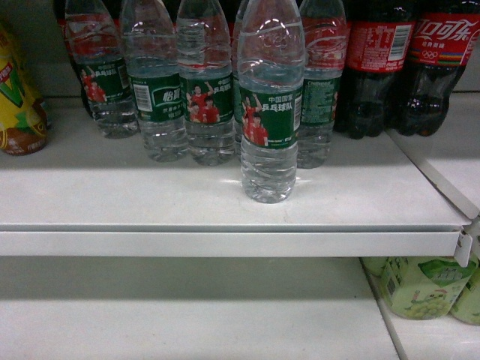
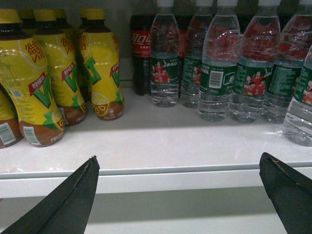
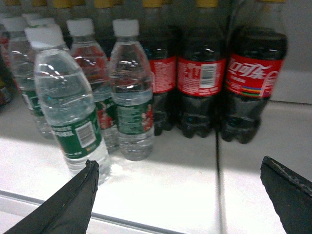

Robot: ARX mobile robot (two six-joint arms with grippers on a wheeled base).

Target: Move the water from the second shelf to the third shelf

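Several clear water bottles with green labels stand in a cluster on the white shelf (image 1: 150, 202). One water bottle (image 1: 268, 112) stands alone in front of the rest, near the shelf's front edge. In the right wrist view this front bottle (image 3: 68, 112) is just beyond the left fingertip (image 3: 90, 170) of my right gripper (image 3: 179, 163), which is open and holds nothing. My left gripper (image 2: 179, 163) is open too, level with the shelf's front lip (image 2: 175, 178), with the water bottles (image 2: 214, 73) farther back and to the right. Neither gripper shows in the head view.
Dark cola bottles (image 1: 375, 67) with red labels stand right of the water. Yellow-labelled tea bottles (image 2: 44, 83) fill the shelf's left. A seam (image 3: 218, 185) splits the shelf boards. Below is another white shelf (image 1: 187, 315) with pale green packs (image 1: 420, 285) at its right.
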